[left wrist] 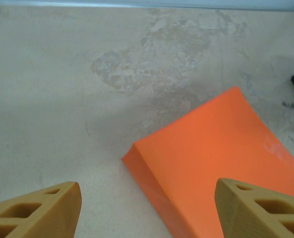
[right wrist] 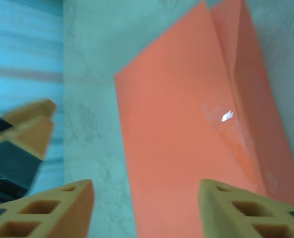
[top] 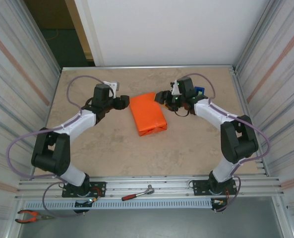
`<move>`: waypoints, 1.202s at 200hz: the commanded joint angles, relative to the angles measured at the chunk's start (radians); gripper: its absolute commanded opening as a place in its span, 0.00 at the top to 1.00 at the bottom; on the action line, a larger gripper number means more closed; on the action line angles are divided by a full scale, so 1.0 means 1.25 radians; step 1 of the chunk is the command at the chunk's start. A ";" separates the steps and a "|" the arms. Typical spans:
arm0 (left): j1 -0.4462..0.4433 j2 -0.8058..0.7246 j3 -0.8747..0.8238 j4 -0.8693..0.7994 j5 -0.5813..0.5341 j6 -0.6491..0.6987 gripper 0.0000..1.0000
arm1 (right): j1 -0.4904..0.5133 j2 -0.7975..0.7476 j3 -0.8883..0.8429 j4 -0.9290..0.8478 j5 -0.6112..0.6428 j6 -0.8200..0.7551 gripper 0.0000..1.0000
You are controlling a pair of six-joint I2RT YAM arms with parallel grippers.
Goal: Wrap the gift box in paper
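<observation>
The left arm (top: 62, 131) bends up from its base with the elbow out to the side and the forearm reaching inward. The left fingers (left wrist: 42, 210) are spread wide and empty, just beside a far corner of the box (top: 147, 113). The right arm (top: 226, 124) mirrors this pose. The right fingers (right wrist: 246, 210) are also spread, hanging over the box's top and gripping nothing.

The box lies mid-surface between the two arms, covered in orange paper (right wrist: 236, 64) with folded seams at one end. The surface (top: 107, 148) is beige and marbled. A blue item (top: 200, 90) sits by the right wrist. Ribbed panels (top: 18, 74) line both sides, with a white wall (top: 161, 29) behind. A red-handled wrench (top: 137, 193) lies on the front rail, and red pliers (top: 30, 215) lie at the near left corner.
</observation>
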 commanded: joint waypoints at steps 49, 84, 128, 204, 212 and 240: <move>0.014 0.123 0.029 0.079 0.168 -0.235 0.24 | -0.043 0.121 0.055 -0.065 -0.004 -0.026 0.36; 0.014 0.201 0.086 0.074 0.170 -0.282 0.24 | -0.039 0.120 0.028 -0.036 0.020 -0.015 0.35; -0.001 0.266 0.109 0.083 0.165 -0.348 0.23 | -0.041 0.092 -0.005 -0.037 0.059 -0.020 0.35; -0.014 0.344 0.200 0.153 0.277 -0.327 0.99 | -0.072 0.011 -0.042 -0.077 0.049 -0.051 0.35; -0.015 0.331 0.199 0.169 0.278 -0.326 1.00 | -0.076 -0.002 -0.045 -0.081 0.049 -0.056 0.34; -0.032 0.250 0.163 0.240 0.258 -0.304 1.00 | -0.098 -0.051 -0.063 -0.083 0.042 -0.068 0.33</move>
